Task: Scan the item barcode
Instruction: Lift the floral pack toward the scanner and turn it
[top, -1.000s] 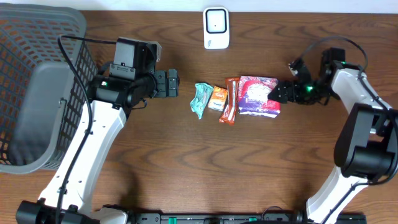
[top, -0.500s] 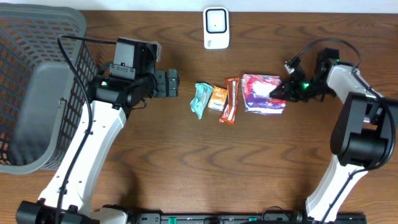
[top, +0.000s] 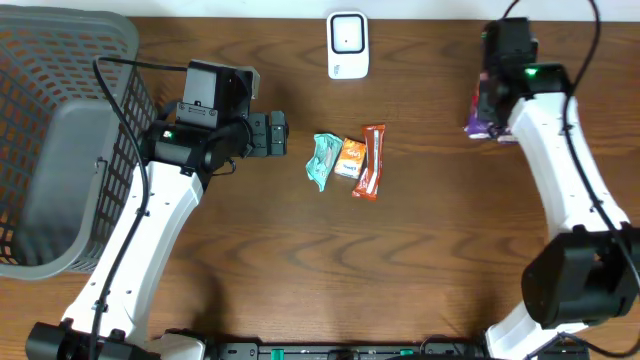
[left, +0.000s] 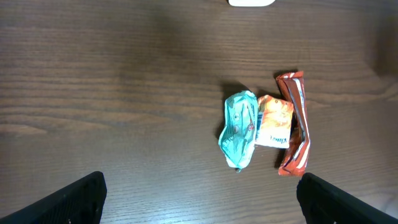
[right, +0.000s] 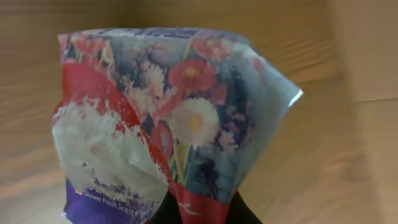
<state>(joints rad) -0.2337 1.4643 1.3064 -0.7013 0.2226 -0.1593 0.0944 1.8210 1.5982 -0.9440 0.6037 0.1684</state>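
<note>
My right gripper (right: 202, 213) is shut on the bottom edge of a floral packet (right: 174, 118), red, white and purple, which fills the right wrist view. From overhead, the right gripper (top: 487, 105) holds that packet (top: 479, 125) off the table at the back right, right of the white scanner (top: 347, 45). On the table in the middle lie a teal packet (top: 323, 160), a small orange packet (top: 350, 157) and a red bar (top: 370, 160). No barcode shows on any of them. My left gripper (top: 275, 133) stands open to their left with nothing between its fingers.
A grey mesh basket (top: 60, 140) fills the far left of the table. The left wrist view has the teal packet (left: 239, 129), the orange packet (left: 273, 121) and the red bar (left: 293, 124) ahead of the left gripper (left: 202, 205), with the scanner's edge (left: 252, 2) at the top.
My right gripper shut on the floral packet beside the red bar, then carried it up and away to the back right. The left arm has not moved.
</note>
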